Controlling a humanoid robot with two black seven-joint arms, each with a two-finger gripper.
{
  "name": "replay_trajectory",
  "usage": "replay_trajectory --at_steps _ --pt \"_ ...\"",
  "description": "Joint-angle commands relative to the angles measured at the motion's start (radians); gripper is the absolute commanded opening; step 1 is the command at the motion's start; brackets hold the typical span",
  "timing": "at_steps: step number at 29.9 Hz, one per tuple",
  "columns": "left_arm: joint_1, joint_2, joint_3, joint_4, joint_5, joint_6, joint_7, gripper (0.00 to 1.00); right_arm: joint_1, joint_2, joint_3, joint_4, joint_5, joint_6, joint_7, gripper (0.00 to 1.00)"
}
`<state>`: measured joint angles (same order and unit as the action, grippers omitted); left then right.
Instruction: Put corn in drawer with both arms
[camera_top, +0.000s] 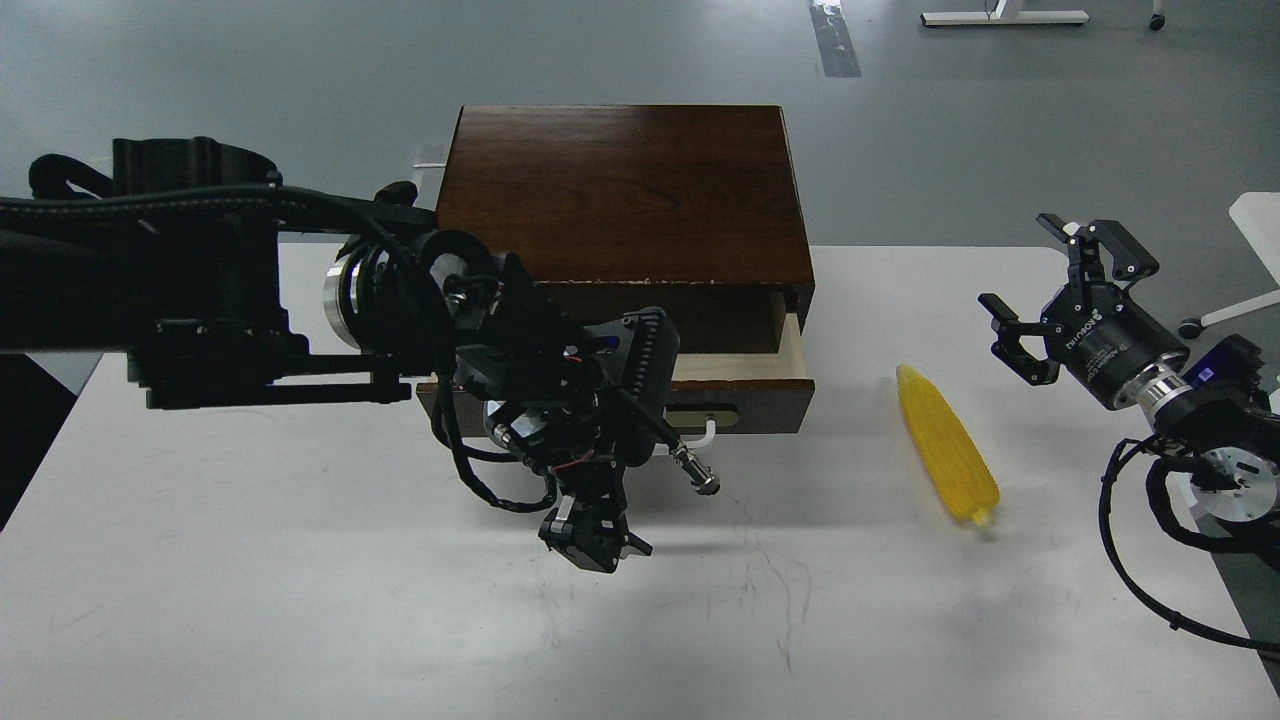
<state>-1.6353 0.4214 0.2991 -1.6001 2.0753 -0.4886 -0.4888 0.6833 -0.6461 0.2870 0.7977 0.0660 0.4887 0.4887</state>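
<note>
The corn (946, 457), bright yellow and ribbed, lies on the white table (300, 600) right of the drawer (745, 385), which stands partly open. My right gripper (1040, 290) hangs beside it, jaws wide apart, empty. My left gripper (597, 540) points down before the drawer; whether its jaws are apart I cannot tell.

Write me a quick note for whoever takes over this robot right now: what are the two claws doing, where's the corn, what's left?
Left gripper: in front of the drawer, pointing down above the table, holding nothing; open or shut cannot be told.
Right gripper: open, empty, raised to the right of the corn.
Corn: lying on the table, right of the box, untouched.
Done: drawer partly pulled out, pale inside showing.
Left: pick up the corn, put it in the drawer.
</note>
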Motion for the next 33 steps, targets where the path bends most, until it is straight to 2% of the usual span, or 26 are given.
replay_trajectory --at_steps 1,4,7,11,16,18,24,27,30,33 --pt "-0.03 0.029 -0.02 -0.036 -0.001 0.0 0.0 0.98 -0.004 0.0 0.001 0.002 0.0 0.0 0.0 1.0" --pt "-0.035 0.1 -0.081 -0.101 -0.023 0.0 0.0 0.98 -0.005 0.0 0.001 0.002 0.0 0.0 0.0 1.0" --pt "-0.035 0.126 -0.129 -0.115 -0.077 0.0 0.0 0.98 -0.007 -0.003 0.001 0.002 0.0 0.0 0.0 1.0" --pt "-0.024 0.178 -0.279 -0.097 -0.396 0.0 0.0 0.98 -0.007 -0.009 0.0 0.002 0.0 0.0 0.0 1.0" --pt "0.011 0.246 -0.319 0.031 -0.782 0.0 0.0 0.98 -0.011 -0.01 0.0 0.002 0.0 0.0 0.0 1.0" --pt "0.066 0.295 -0.353 0.118 -1.092 0.0 0.0 0.98 -0.024 -0.012 0.001 0.002 0.0 0.0 0.0 1.0" --pt "0.181 0.439 -0.365 0.25 -1.634 0.0 0.0 0.98 -0.039 -0.043 0.001 0.0 0.0 0.0 0.0 1.0" --pt "0.235 0.474 -0.365 0.292 -1.761 0.0 0.0 0.98 -0.041 -0.043 0.0 0.0 0.0 0.0 0.0 1.0" --pt "0.324 0.511 -0.365 0.383 -1.908 0.0 0.0 0.98 -0.041 -0.043 0.0 0.0 -0.003 0.0 0.0 1.0" --pt "0.462 0.516 -0.37 0.494 -1.992 0.0 0.0 0.98 -0.041 -0.043 0.0 0.003 -0.003 0.0 0.0 1.0"
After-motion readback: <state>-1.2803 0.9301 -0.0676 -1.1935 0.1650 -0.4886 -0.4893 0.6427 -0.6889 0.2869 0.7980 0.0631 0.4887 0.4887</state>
